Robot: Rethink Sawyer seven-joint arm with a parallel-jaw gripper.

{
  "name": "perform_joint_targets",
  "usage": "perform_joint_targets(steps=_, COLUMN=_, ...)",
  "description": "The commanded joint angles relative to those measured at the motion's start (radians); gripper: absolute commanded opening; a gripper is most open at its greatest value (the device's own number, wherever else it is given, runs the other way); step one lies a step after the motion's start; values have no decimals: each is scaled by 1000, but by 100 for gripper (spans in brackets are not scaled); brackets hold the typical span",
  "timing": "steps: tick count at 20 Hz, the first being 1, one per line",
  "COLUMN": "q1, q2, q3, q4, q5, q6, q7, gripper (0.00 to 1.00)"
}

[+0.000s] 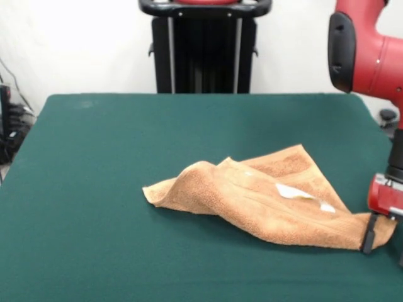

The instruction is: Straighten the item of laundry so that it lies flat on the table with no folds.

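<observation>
The orange-tan towel [264,198] lies crumpled right of the middle of the green table [101,189]. One part is folded over the rest, with a raised hump at its left end. A white label [295,192] shows on top. My gripper [381,242] hangs under the red wrist at the right edge of the front view, down at the towel's right corner, which runs in under it. The frame edge cuts part of the gripper off, but it is open.
The red arm [362,50] comes down at the upper right. The black pedestal [204,50] stands behind the table's far edge. Cables lie off the table at the left edge [9,126].
</observation>
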Motion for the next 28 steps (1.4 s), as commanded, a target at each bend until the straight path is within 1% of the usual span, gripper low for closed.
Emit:
perform_joint_targets(steps=1, q1=-10, q2=-93, q3=178, q4=106, q5=-83, q6=181, q7=141, gripper=100)
perform_joint_targets(steps=5, q1=-52, q2=-285, q3=217, q4=310, q5=-141, q6=193, q7=11, gripper=100)
perform_joint_targets(steps=7, q1=-95, q2=-387, q3=246, q4=404, q5=-175, q6=202, q7=-63, gripper=100)
perform_joint_targets(steps=10, q1=-155, q2=-494, q3=282, q4=488, q5=-241, q6=208, q7=-114, gripper=100)
perform_joint_targets(steps=12, q1=-190, q2=-541, q3=307, q4=524, q5=-282, q6=202, q7=-121, gripper=100)
perform_joint_targets(steps=14, q1=-216, q2=-578, q3=325, q4=549, q5=-320, q6=205, q7=-114, gripper=100)
perform_joint_targets(steps=17, q1=-229, q2=-608, q3=332, q4=557, q5=-377, q6=224, q7=-71, gripper=100)
perform_joint_targets(steps=19, q1=-239, q2=-613, q3=342, q4=554, q5=-409, q6=219, q7=-44, gripper=100)
perform_joint_targets(steps=22, q1=-265, q2=-629, q3=371, q4=578, q5=-460, q6=190, q7=-33, gripper=100)
perform_joint_targets(steps=23, q1=-279, q2=-632, q3=380, q4=584, q5=-477, q6=179, q7=-39, gripper=100)
perform_joint_targets(steps=28, q1=-397, q2=-648, q3=486, q4=639, q5=-592, q6=82, q7=-72, gripper=100)
